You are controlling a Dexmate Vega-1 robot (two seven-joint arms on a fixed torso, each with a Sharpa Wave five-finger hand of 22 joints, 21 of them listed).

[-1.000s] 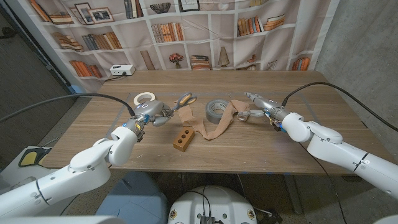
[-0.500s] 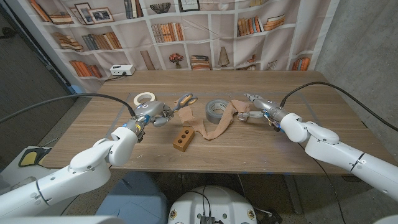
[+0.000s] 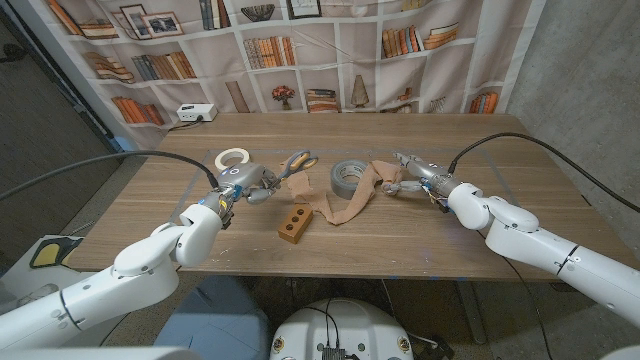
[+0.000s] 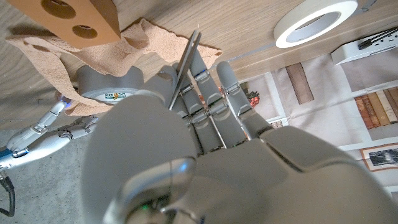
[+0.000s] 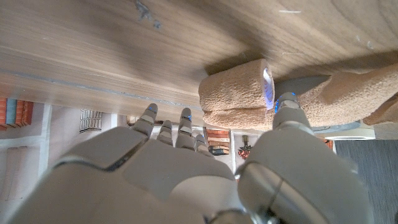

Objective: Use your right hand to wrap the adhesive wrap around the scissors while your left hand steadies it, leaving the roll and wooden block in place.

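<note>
If the right hand (image 3: 405, 175) pulls too hard, the wrap (image 3: 340, 205) could drag the scissors (image 3: 297, 160) from the left hand (image 3: 243, 181) (or nudge the wooden block (image 3: 293, 226)). The right hand's fingers are open at the wrap's rolled end beside the grey tape roll (image 3: 348, 176); the left hand's fingers grip the scissors' blades.

A printed bookshelf backdrop (image 3: 300, 50) hangs right behind the wooden table (image 3: 330, 245). A grey concrete wall (image 3: 590, 70) stands beside the backdrop. Dark floor lies beside the table.
</note>
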